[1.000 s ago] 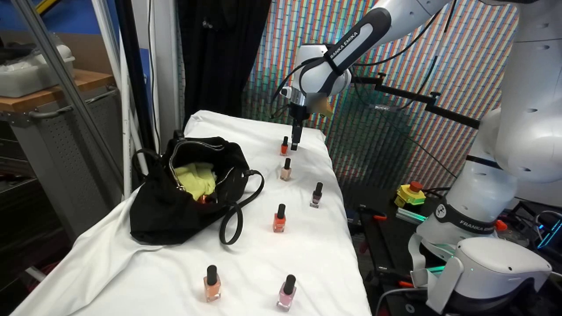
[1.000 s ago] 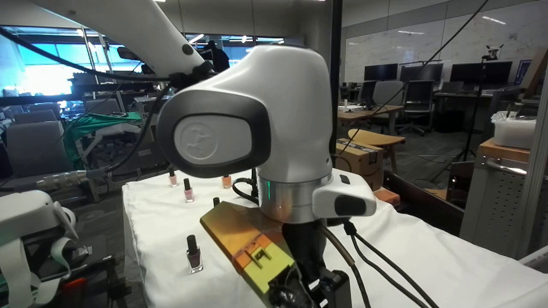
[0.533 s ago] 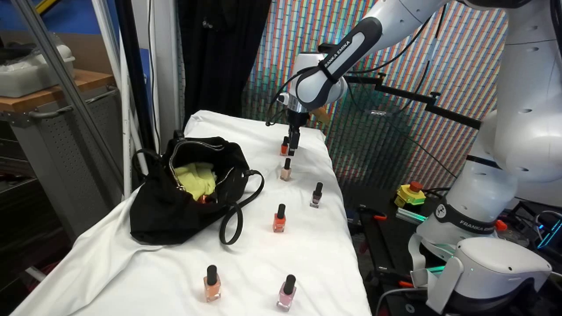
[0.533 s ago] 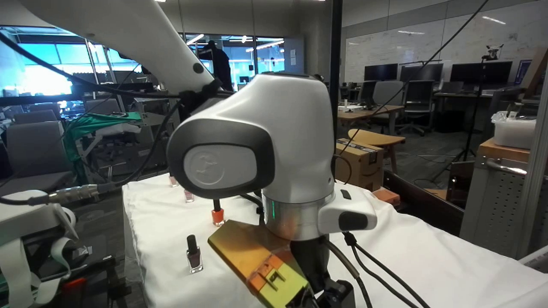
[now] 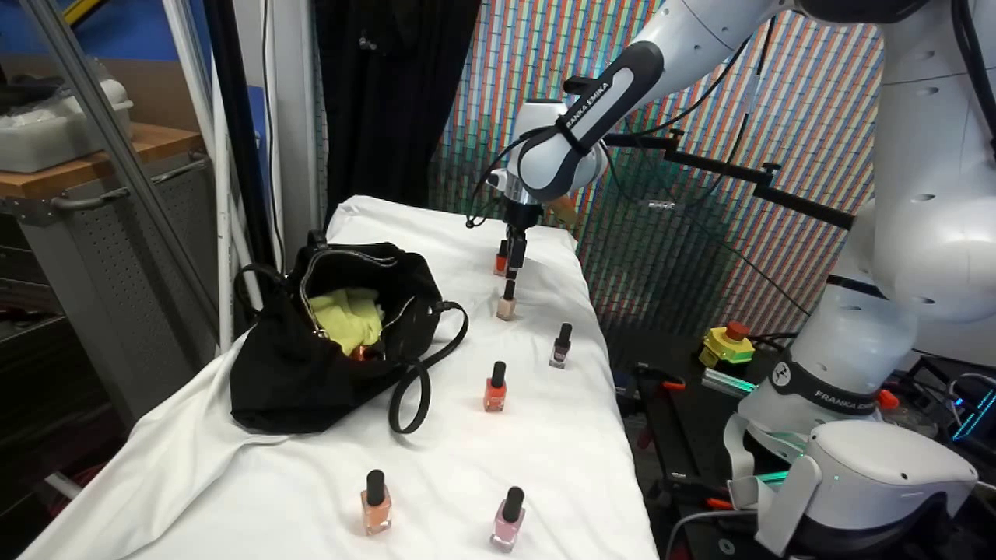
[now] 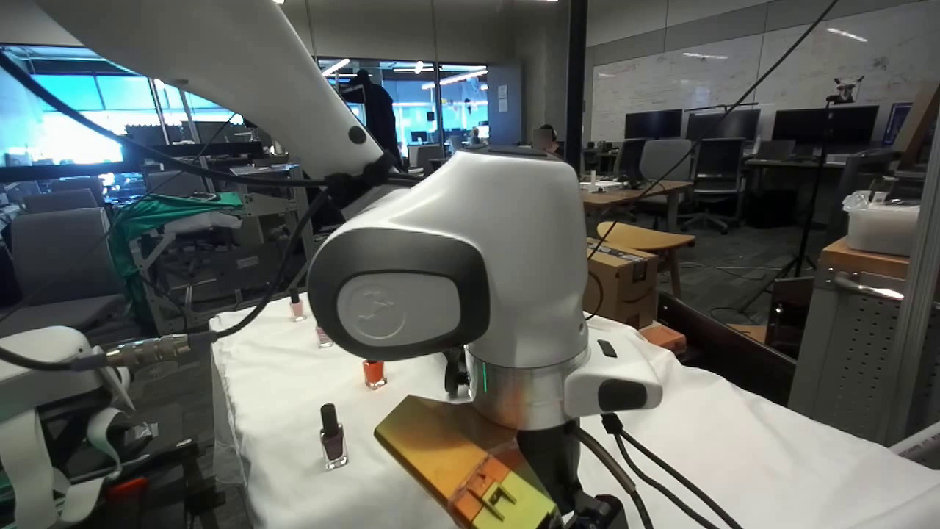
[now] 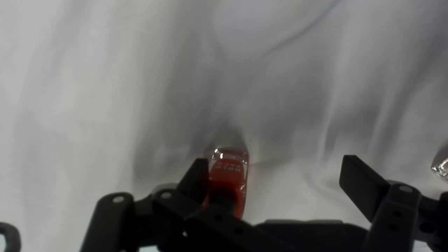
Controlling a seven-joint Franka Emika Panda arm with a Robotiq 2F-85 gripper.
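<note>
Six nail polish bottles stand upright on the white cloth; the gripper is nearest the red nail polish bottle, the one farthest from the camera in an exterior view. Its jaws are spread wide and have hold of nothing. In the wrist view the red bottle sits well off centre, partly hidden behind one finger; whether they touch, I cannot tell. That lopsided fit looks like the main hazard: if the jaws closed from here, the near finger might shove the bottle along before the other arrived, and so narrow, tall-capped a thing could topple. Lowering without a sideways shift could also bring that finger down on top of it. The opposite finger points towards a clear glass bottle corner at the picture's edge, and in an exterior view the fingertips appear just above the beige nail polish bottle, so a stray swing might knock a neighbour over. Folds in the cloth would give any nudged bottle poor footing. The black handbag sits well apart.
</note>
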